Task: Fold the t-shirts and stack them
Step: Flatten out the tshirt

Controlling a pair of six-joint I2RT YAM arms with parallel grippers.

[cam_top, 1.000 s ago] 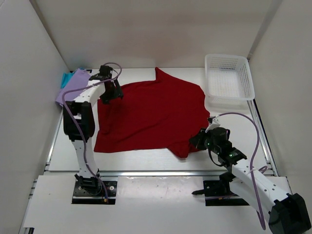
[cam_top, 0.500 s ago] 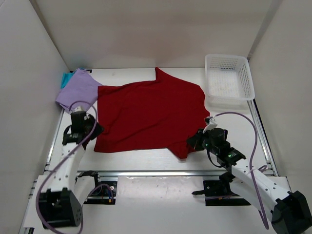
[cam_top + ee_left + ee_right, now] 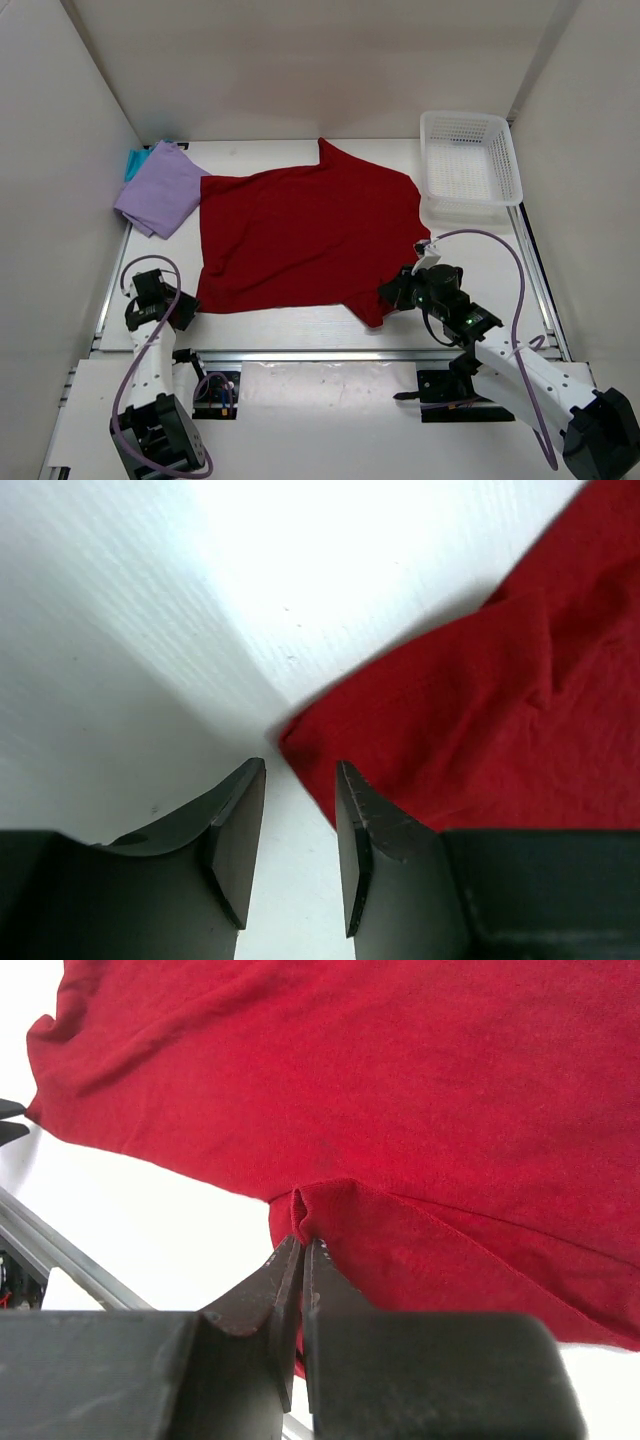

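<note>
T-shirts numbered three, and only the red t-shirt [image 3: 305,240] lay spread out flat, filling the middle of the table [image 3: 300,325]. It showed no fold yet, so it looked as though its folding had barely begun. Left of the red t-shirt and further from the arms, touching its upper left corner, sat the lavender t-shirt [image 3: 160,190], apparently already folded into a compact shape. Just beyond that one, a small edge of the teal t-shirt [image 3: 134,160] peeked out from underneath, which suggested the two already formed a stack. Going by that, roughly two shirts were dealt with and the red one remained to be folded and laid on the pile.

At the red t-shirt's near right sleeve, the right gripper [image 3: 301,1250] was pinched tight on a small pucker of the red cloth, its fingers pressed together around the fabric. At the red t-shirt's near left corner, the left gripper [image 3: 300,780] had its jaws partly apart with the corner tip lying just ahead of the gap; it had no cloth between the fingers. The white basket [image 3: 470,165] stood right of the red t-shirt, near its far right side.
</note>
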